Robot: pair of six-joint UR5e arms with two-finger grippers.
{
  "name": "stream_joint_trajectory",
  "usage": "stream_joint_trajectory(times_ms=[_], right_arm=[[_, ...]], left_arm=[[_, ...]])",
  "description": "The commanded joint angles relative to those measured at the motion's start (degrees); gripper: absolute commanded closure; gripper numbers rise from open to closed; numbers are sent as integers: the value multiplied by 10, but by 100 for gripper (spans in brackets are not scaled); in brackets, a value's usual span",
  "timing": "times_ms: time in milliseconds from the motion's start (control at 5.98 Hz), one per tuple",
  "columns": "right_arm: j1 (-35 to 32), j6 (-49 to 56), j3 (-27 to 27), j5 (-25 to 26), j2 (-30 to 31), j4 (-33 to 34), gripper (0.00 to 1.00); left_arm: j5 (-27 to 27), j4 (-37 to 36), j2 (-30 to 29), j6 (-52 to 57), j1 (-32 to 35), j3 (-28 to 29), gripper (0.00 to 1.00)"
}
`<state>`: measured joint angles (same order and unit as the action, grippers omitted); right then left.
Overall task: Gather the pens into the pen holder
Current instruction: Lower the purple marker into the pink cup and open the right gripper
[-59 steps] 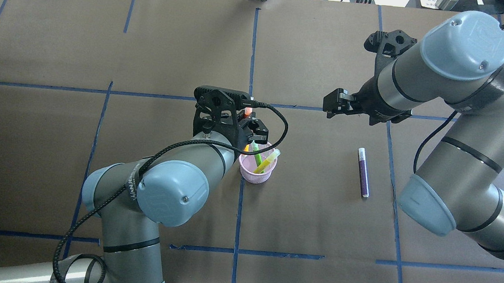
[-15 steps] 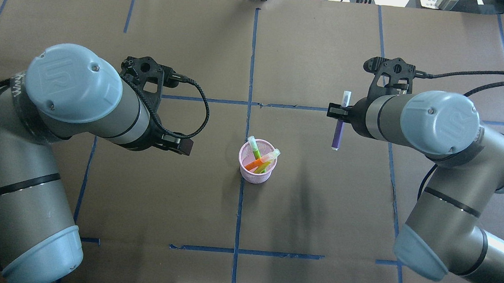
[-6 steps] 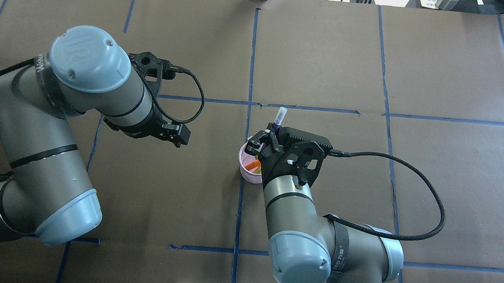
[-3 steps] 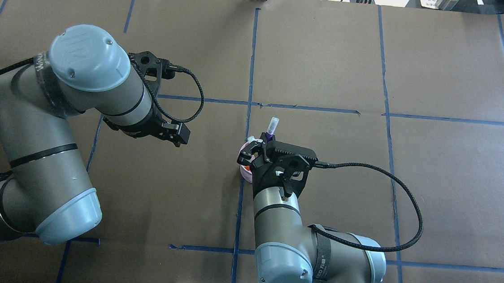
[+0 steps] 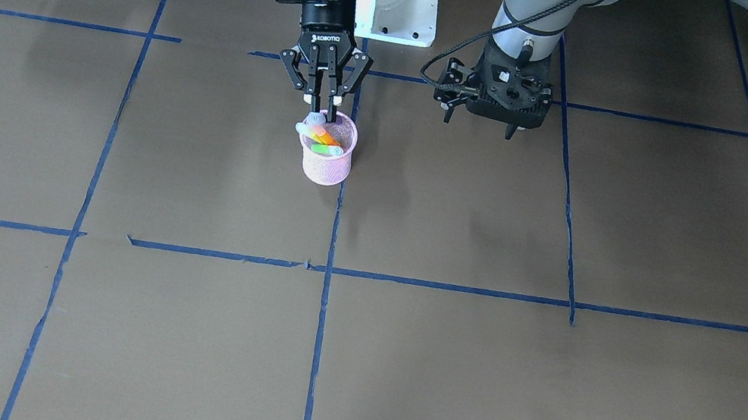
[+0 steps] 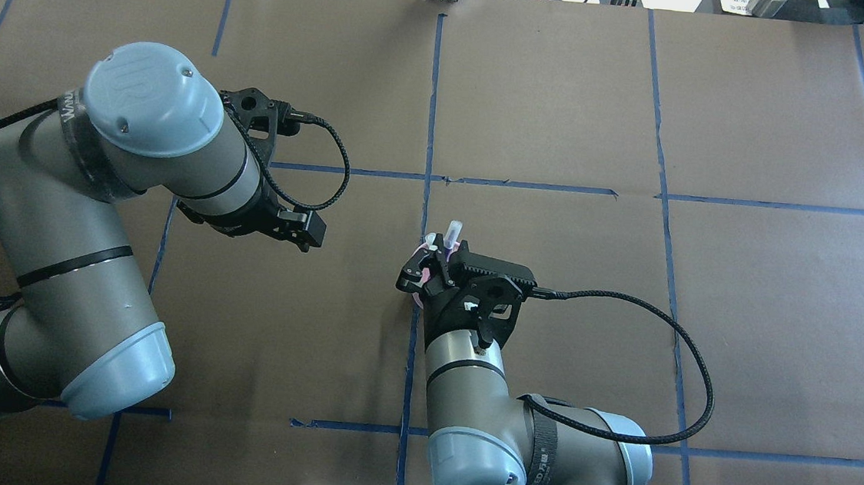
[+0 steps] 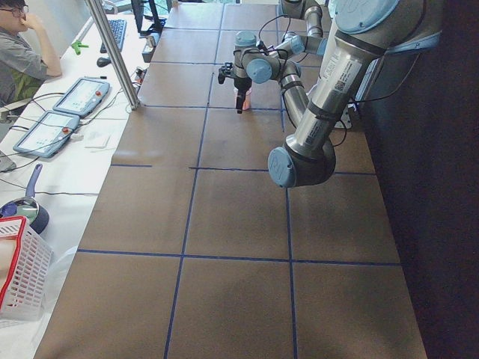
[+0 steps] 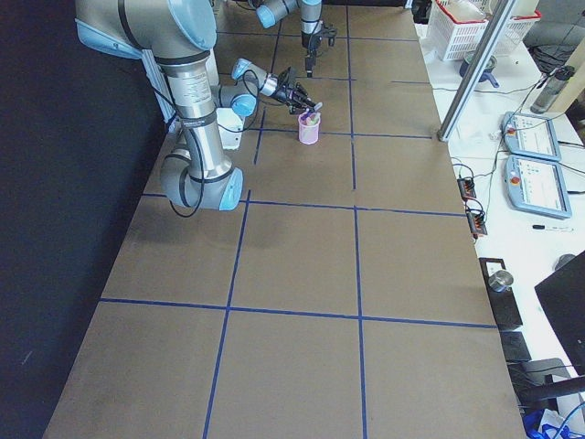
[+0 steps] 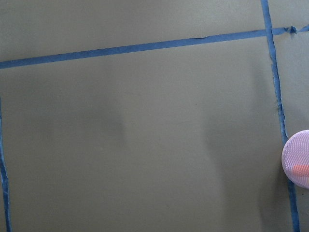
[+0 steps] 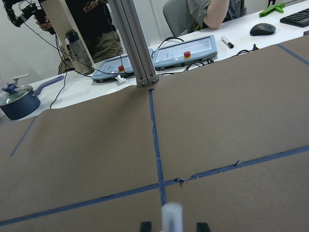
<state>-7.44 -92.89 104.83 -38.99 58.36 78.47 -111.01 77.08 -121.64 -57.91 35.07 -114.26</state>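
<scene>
The pink mesh pen holder (image 5: pixel 326 165) stands near the table's middle, with an orange pen (image 5: pixel 325 136) and a green pen (image 5: pixel 327 150) leaning inside it. My right gripper (image 5: pixel 322 111) tilts down over its rim. The purple pen's whitish end (image 6: pixel 453 232) pokes up between the fingers, and its body is hidden. In the right wrist view that end (image 10: pixel 172 216) has a gap on each side, so the gripper (image 10: pixel 172 226) is open. My left gripper (image 6: pixel 312 231) hangs open and empty to the holder's left, which shows at the left wrist view's edge (image 9: pixel 299 159).
Blue tape lines cross the brown paper table. An aluminium post (image 10: pixel 137 43) stands at the far edge. Behind it are teach pendants (image 10: pixel 183 53), a blue pot (image 10: pixel 19 99) and seated people. A white basket (image 7: pixel 19 277) sits off the left end.
The right arm lifted the purple pen off the table, carried it over the holder and lowered it. In the last half second the pen sank further. The left arm has moved off to the left and opened its gripper.
</scene>
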Motion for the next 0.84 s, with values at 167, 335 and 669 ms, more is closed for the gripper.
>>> stream_joint_trajectory(times_ms=[167, 335, 669], right_arm=[[-19, 1, 5, -57, -29, 10, 0], [-45, 2, 17, -127, -38, 34, 0], [-124, 69, 67, -339, -49, 139, 0]], left_arm=[[0, 1, 0, 0, 0, -1, 0], [0, 1, 1, 0, 0, 0, 0], [0, 1, 1, 0, 0, -2, 0]])
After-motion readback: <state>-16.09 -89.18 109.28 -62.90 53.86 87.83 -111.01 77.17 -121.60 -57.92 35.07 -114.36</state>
